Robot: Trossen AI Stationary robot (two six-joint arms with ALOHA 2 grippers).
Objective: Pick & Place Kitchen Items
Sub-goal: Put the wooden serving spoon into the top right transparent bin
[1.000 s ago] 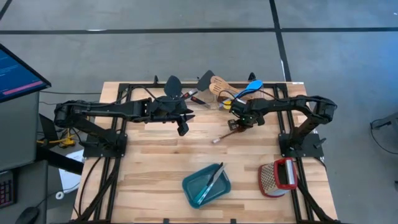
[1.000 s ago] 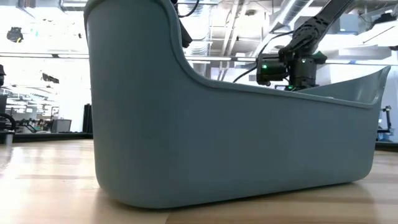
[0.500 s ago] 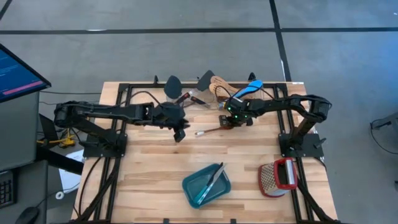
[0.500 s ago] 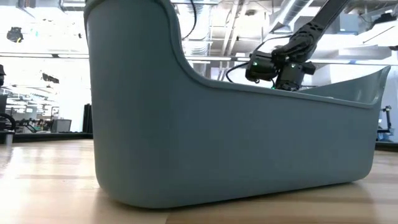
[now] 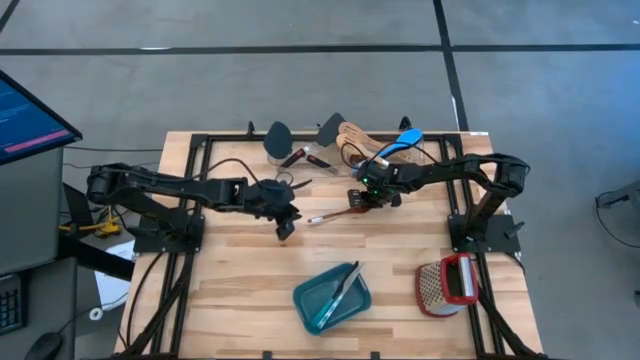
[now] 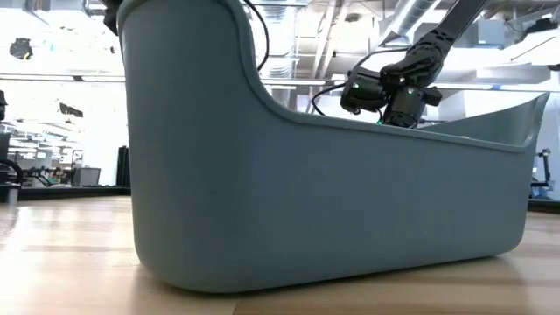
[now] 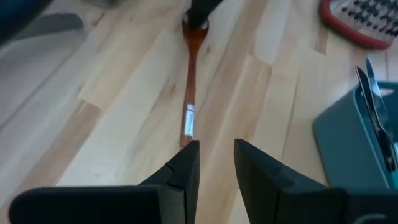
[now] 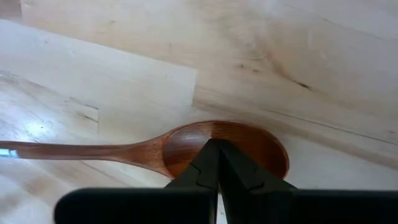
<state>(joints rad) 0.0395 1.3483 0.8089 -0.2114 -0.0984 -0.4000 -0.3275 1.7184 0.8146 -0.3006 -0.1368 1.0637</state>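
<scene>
With one utensil lying in the teal bin (image 5: 312, 302) and most still clustered at the bench's (image 5: 230, 290) far edge, my right end effector (image 5: 361, 197) presses its closed fingertips into the brown wooden spoon's (image 5: 337, 211) bowl mid-bench, while my left end effector (image 5: 284, 229) hovers half-open, empty, by its handle tip.

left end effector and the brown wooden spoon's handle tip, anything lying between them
Nothing: in the left wrist view only bare wooden table separates the left end effector from the brown wooden spoon.
</scene>
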